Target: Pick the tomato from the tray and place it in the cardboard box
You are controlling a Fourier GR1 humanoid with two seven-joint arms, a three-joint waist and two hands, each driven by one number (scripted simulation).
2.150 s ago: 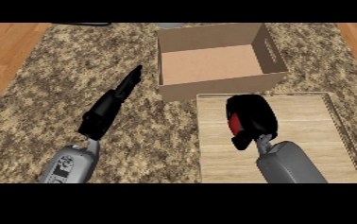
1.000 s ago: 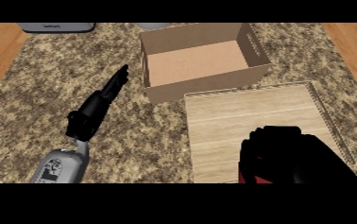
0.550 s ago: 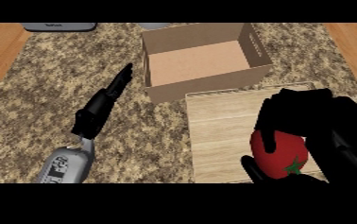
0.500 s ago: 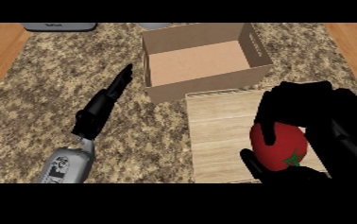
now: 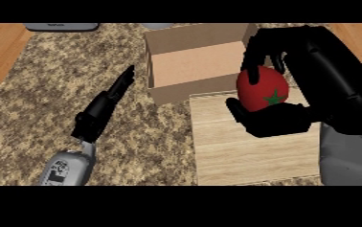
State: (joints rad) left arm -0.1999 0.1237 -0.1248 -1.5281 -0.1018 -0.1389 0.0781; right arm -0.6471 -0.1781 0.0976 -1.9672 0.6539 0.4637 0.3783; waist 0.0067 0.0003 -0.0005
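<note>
Tomato (image 5: 262,89): red, with a green star-shaped calyx facing the camera. Held in the right hand (image 5: 297,85), raised over the near right corner of the box and the far edge of the tray; not resting on either.

Right hand: black, at the view's right. Fingers (image 5: 263,46) curl over the tomato from above and the thumb cups it from below (clamped on it from both sides). Grey forearm shows at the lower right edge.

Box (image 5: 194,61): brown cardboard, open at the top, interior bare where visible. Stands on the table just beyond the tray, its near wall touching or nearly touching the tray's far edge; which one cannot be told.

Tray (image 5: 247,156): pale wood, rectangular, lying flat at the lower right.

Left hand (image 5: 106,106): black, at the view's left, its fingertips close to the box's left side. Fingers straight and together, pointing up and away, holding nothing.

Table (image 5: 63,77): speckled brown and beige top.
</note>
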